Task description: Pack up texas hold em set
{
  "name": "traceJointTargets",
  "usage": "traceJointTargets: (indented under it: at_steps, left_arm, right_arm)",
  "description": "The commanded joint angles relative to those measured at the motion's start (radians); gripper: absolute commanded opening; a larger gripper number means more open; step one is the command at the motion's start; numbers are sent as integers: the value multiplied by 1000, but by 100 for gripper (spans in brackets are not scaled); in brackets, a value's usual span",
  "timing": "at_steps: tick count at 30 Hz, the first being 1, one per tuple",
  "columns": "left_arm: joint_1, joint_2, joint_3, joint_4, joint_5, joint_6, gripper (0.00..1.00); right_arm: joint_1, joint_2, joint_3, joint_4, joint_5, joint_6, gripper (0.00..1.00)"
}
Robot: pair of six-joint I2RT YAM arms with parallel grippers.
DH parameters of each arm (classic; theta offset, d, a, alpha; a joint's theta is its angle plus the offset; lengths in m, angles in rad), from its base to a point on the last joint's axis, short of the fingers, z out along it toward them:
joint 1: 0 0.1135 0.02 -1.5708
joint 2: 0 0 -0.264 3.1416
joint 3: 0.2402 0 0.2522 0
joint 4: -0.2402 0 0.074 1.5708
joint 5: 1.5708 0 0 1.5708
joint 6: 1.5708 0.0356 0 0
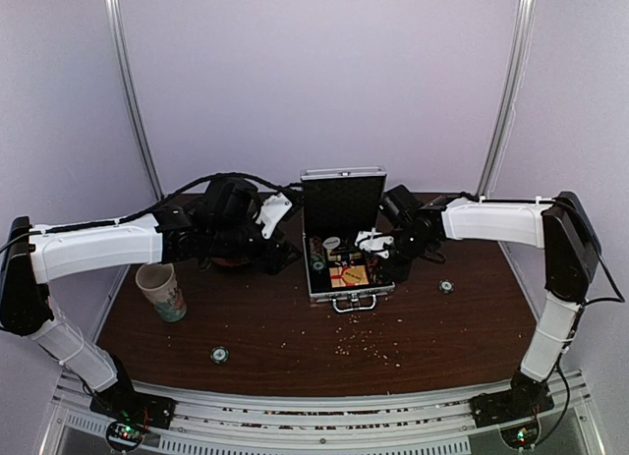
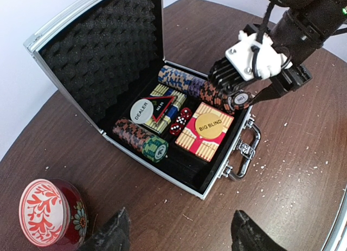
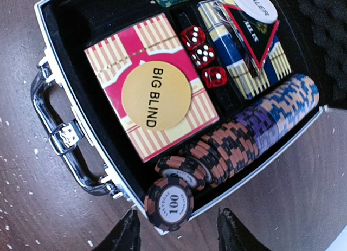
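At the front right corner of the open case [image 2: 103, 50], a 100 chip [image 3: 169, 203] leans against the chip row [image 3: 255, 126], flanked by the right pincer [image 3: 174, 226], which is spread and not clamping. The left pincer [image 2: 179, 232] is released. The chip looks light, stiff and slick, best pinched across its edges.

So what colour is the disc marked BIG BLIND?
The disc is yellow with black lettering; the right wrist view shows it best.

The silver case [image 2: 103, 61] is black inside; card box [image 3: 108, 56] red-yellow striped, disc [image 3: 156, 95] yellow, dice [image 3: 204, 55] red, chips [image 3: 227, 145] seemingly orange-black
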Motion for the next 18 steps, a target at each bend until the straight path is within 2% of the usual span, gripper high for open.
traceJointTargets:
  at_steps: [1,7,18]
  left_arm:
    - [-1,5,10,16,10,12,65]
    - [-1,5,10,16,11,12,65]
    - [-1,6,11,15,14,15,65]
  right_arm:
    - [-5,-81,-37,-36,12,-63,54]
    - [-6,-38,-44,-65,88,-94,54]
    - [-8,34,-3,-77,118,-94,52]
